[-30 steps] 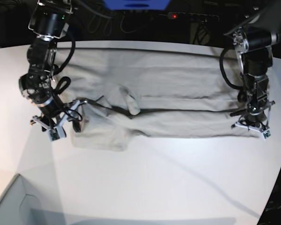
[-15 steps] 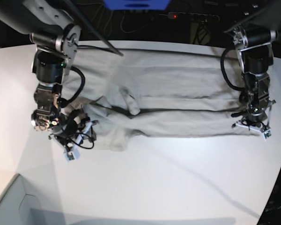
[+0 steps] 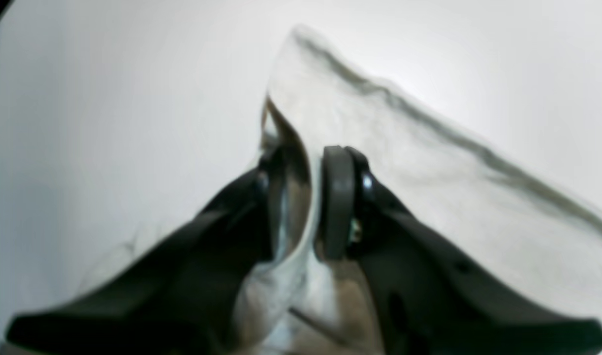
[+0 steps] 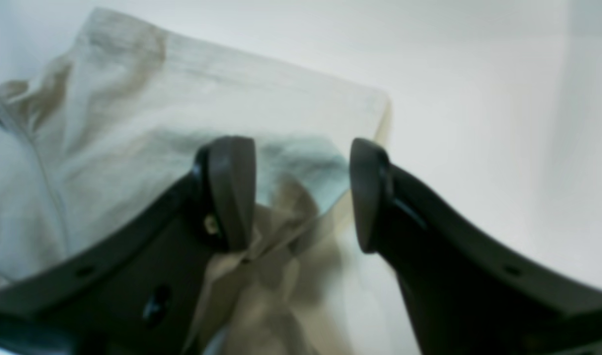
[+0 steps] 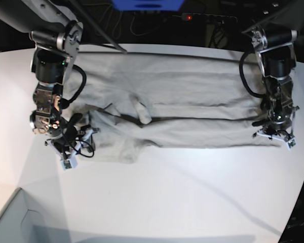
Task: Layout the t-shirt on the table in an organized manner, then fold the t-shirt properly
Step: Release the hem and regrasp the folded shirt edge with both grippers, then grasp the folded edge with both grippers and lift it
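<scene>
The light grey-beige t-shirt (image 5: pixel 192 101) lies in a long band across the white table (image 5: pixel 167 197), with a rumpled sleeve (image 5: pixel 126 147) at its left end. In the base view my left gripper (image 5: pixel 274 132) rests on the shirt's right end. Its wrist view shows the left gripper (image 3: pixel 303 197) open only narrowly, with a raised ridge of t-shirt (image 3: pixel 380 128) standing loosely in the gap. My right gripper (image 5: pixel 78 139) hovers at the shirt's left edge. The right gripper (image 4: pixel 301 197) is wide open above the t-shirt (image 4: pixel 207 108), with cloth lying below the fingers and nothing pinched.
A grey box corner (image 5: pixel 12 223) sits at the front left. Behind the table's far edge lie a power strip (image 5: pixel 207 17), cables and a blue object (image 5: pixel 147 4). Bare tabletop stretches in front of the shirt.
My left gripper's jaws have eased apart on the shirt's right end. The right arm has swung round at the left edge, and the sleeve there now lies lower and flatter.
</scene>
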{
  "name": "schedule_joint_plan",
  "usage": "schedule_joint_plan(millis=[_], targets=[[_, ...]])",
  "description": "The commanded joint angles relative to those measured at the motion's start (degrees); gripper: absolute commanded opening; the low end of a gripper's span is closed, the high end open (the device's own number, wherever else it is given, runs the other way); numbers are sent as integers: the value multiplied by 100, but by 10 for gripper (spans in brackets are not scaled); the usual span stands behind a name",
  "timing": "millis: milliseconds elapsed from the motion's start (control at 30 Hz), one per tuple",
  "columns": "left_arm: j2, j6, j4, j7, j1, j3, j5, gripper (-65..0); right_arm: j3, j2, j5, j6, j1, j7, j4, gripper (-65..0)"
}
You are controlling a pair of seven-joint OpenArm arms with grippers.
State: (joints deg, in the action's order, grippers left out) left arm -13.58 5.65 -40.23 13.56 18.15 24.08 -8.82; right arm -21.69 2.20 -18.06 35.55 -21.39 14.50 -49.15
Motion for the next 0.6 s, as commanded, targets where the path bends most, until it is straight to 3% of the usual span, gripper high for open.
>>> schedule_joint_plan(millis=[0,200,400,567], targets=[[-97,20,-289,-103,44,120,7,-506,2,31,70,-43,-169,-136,-39,-339],[-167,20,-685,-95,-61,217,16,-494,2,92,70,-43,-204,-189,400,-339],[-237,28,-711,301,-35,234,16,-236,11,101,70,-43,-187,-189,427,-339],[-343,28,-632,231,185,234,16,-219,29,101,70,-43,-160,-189,427,-339]])
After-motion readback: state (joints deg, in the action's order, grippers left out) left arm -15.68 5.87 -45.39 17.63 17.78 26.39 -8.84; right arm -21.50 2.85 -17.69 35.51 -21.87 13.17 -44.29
